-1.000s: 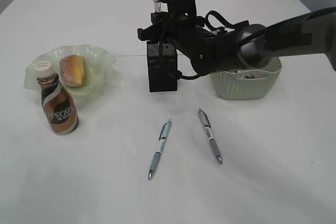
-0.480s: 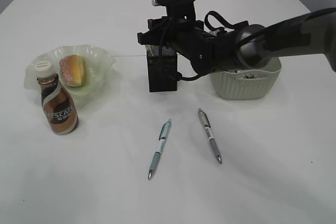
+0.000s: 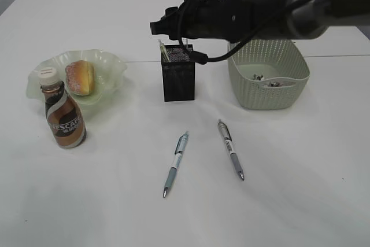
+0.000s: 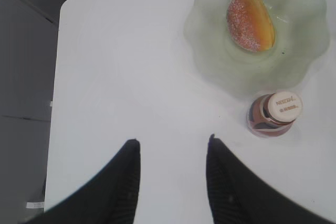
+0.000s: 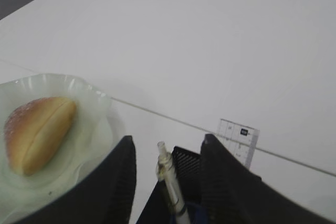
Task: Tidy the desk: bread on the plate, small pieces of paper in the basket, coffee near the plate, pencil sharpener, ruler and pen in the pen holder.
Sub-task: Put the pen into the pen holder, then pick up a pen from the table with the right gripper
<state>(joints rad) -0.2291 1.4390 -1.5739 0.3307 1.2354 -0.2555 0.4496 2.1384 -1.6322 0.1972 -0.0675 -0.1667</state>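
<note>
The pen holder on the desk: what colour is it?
Black mesh pen holder, clearest in the exterior view.

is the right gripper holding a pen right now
No. The right gripper stands open and empty above the pen holder, with one pen already standing in the holder between its fingers.

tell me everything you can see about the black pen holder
The pen holder is a square black box of what looks like metal mesh, standing upright on the white table between the plate and the basket, touching neither. A clear-barrelled pen leans out of its open top and a transparent ruler sticks up behind. The right gripper hangs open just above it, not touching.
</note>
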